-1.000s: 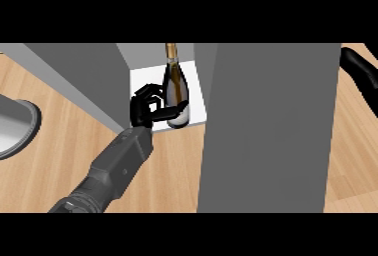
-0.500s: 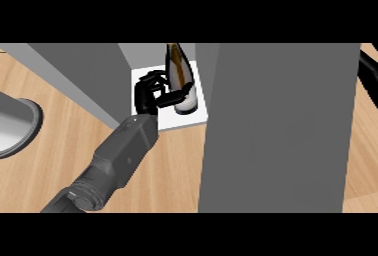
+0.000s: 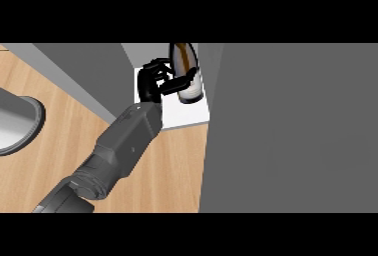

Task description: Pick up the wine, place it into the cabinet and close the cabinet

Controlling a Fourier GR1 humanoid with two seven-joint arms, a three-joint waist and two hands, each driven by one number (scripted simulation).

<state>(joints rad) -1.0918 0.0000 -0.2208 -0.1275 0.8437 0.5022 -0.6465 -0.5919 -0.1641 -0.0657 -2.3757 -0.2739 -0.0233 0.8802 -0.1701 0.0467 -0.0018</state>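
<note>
Head view: wine [image 3: 186,75] in left hand [image 3: 156,80].

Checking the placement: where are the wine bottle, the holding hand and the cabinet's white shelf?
wine bottle [image 3: 187,75], head view, its body.
left hand [image 3: 156,82], head view, the palm.
white shelf [image 3: 184,116], head view, bare front part.

A wooden floor [image 3: 173,170] is stretching across the lower left of the head view. A grey round vessel [image 3: 15,122] is sitting on it at the left edge, partly cut off.
</note>
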